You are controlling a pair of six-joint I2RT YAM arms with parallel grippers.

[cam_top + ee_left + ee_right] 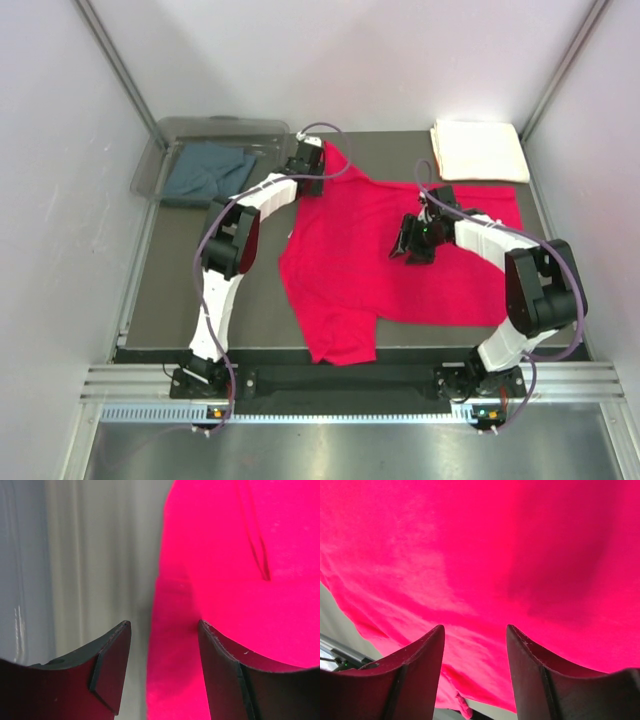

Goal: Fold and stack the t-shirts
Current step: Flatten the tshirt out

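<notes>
A bright red t-shirt (380, 255) lies spread flat on the dark table, one sleeve hanging over the near edge. My left gripper (310, 178) is open at the shirt's far left corner; in the left wrist view (165, 630) the red cloth edge (235, 570) runs between the jaws, not pinched. My right gripper (410, 248) is open and empty over the shirt's middle; its wrist view (475, 635) shows red cloth (485, 555) below the jaws. A cream-white folded shirt (478, 150) sits at the far right corner. A slate blue-grey shirt (205, 170) lies crumpled in the bin.
A clear plastic bin (215, 125) stands at the far left, on the table. White walls enclose the table (190, 300) on three sides. A metal rail runs along the near edge by the arm bases.
</notes>
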